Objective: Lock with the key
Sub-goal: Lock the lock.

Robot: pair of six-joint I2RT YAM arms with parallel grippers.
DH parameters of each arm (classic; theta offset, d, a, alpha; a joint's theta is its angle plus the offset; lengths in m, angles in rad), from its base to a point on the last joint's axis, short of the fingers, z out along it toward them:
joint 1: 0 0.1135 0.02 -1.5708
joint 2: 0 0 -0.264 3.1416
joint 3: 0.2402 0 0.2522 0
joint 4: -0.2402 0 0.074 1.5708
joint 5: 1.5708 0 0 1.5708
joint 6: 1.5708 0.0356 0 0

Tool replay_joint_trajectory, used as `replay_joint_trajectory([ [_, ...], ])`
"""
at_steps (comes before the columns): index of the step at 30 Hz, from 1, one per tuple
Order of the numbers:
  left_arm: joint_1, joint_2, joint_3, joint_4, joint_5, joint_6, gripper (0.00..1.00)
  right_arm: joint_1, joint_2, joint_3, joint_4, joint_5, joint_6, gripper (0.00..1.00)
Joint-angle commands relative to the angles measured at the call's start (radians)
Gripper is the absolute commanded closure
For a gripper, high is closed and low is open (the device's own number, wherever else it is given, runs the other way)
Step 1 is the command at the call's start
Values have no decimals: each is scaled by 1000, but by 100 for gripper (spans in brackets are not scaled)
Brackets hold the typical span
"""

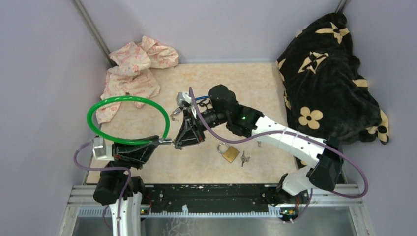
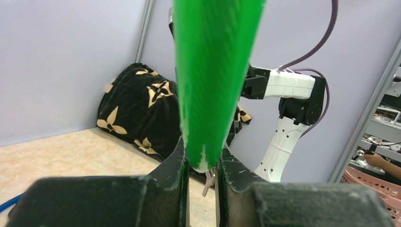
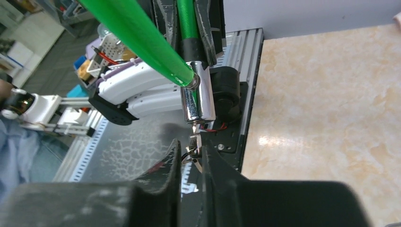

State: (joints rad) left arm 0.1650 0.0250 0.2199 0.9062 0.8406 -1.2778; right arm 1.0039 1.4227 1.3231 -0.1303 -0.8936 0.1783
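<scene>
Over at about 8 o'clock on the beige marble-look tabletop (image 1: 236, 83), the left gripper (image 1: 152, 142) is clamped on the green plastic-coated cable lock loop (image 1: 128, 98). Its wrist cam shows both fingers (image 2: 177, 175) pressed tight vs the cable (image 2: 213, 71), no gap.

The loop arcs out toward 10 o'clock and comes back round to the chrome metal lock cylinder (image 1: 167, 141), which sits just at 3 o'clock of the left gripper, up off the table.

The right gripper (image 1: 178, 142) is right next to that cylinder, reaching in from 3 o'clock. On the right wrist cam its fingers are narrow and pinching a small silver key (image 3: 195, 142), w/ a bit of key ring poking out beside it. The key's tip points straight at the end of the cylinder (image 3: 198, 97). Looks like it's touching, but tbh can't tell if it's actually inside the keyhole.

Other stuff:
- brass padlock (image 1: 229, 154) lying flat at approx 5 o'clock of the right gripper
- small bunch of spare keys (image 1: 244, 158) just beside the padlock
- crumpled pink patterned cloth (image 1: 133, 69) in the 11 o'clock corner
- black fleece blanket with beige flower shapes (image 1: 324, 78) heaped along the 2 to 3 o'clock side
</scene>
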Motion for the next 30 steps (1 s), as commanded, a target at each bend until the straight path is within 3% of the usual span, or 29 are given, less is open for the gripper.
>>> replay_joint_trajectory([
  [1,1,-8,1,39,-17,-2,100,-2,-14,15,99,-39,25,99],
  [7,1,-7,3,-36,-25,16,100,16,-49,-38,174,112,6,100],
  [13,2,-7,-9,-168,-40,16,100,170,-110,-88,181,558,-312,100],
  [19,1,-8,-22,-268,-49,26,100,191,-198,-227,412,614,-391,100],
  [27,0,-8,-28,-254,-43,30,100,200,-175,-234,425,680,-456,100],
  [30,1,-7,-27,-253,-45,44,100,200,-168,-229,404,628,-466,100],
])
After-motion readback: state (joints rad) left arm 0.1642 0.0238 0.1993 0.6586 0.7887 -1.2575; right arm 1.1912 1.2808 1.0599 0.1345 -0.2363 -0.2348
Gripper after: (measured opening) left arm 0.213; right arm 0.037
